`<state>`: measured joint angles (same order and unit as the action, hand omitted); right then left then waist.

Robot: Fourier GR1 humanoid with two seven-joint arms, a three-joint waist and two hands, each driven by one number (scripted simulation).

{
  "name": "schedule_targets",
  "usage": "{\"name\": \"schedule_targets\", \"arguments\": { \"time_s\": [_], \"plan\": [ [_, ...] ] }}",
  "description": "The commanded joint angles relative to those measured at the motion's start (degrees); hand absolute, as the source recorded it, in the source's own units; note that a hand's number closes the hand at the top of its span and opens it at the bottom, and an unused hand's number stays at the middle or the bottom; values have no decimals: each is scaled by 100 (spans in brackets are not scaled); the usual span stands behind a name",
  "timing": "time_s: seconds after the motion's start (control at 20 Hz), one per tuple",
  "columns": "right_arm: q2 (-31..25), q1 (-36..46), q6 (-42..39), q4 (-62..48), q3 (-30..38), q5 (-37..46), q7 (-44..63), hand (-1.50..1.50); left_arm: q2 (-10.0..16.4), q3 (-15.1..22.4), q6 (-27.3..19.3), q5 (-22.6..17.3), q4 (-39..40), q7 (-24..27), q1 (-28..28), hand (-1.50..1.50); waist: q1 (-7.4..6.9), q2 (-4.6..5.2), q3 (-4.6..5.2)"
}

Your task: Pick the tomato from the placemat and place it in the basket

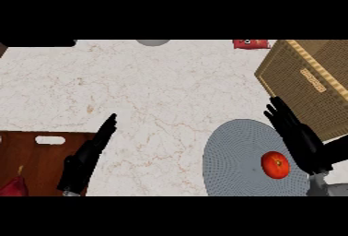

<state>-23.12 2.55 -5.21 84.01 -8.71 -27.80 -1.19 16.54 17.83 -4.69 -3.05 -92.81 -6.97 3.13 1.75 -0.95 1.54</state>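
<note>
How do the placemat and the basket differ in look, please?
The placemat is round, grey and flat; the basket is boxy, tan and woven. The placemat bears the tomato; the basket shows none. Both sit on the counter's right side, beside the right hand.

a single view from the robot's head looks steeply down, close over the counter (170,83).

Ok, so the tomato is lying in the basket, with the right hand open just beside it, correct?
Not quite. The head view shows the tomato lying on the round grey placemat, not in the basket at the upper right. The rest holds: the right hand is open just beside the tomato.
</note>
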Motion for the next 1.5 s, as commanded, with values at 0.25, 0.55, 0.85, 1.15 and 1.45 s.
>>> {"name": "schedule_targets", "arguments": {
  "time_s": [0.25,0.55,0.85,1.15,1.45],
  "plan": [
    [-536,1675,-1989,113,1075,-1324,-980,150,357,-1388,-355,-351,415,-152,-792,0,-430,173,-190],
    [-650,1076,-2226,1646,-352,1971,-2922,-150,359,-1565,-225,-744,504,-625,-878,0,-149,79,-173],
    [-412,130,-1216,3467,-645,2418,-1382,-150,376,-1861,70,-778,1362,-282,-1272,0,-76,79,-147],
    [-1813,761,-1793,4003,-133,2513,605,-150,653,-2005,129,-853,1142,-560,-1306,0,-52,38,-128],
    [-2979,1569,-2153,3787,839,2930,1860,-150,573,-1932,104,-719,1343,-448,-1370,0,-109,77,-128]
  ]
}}
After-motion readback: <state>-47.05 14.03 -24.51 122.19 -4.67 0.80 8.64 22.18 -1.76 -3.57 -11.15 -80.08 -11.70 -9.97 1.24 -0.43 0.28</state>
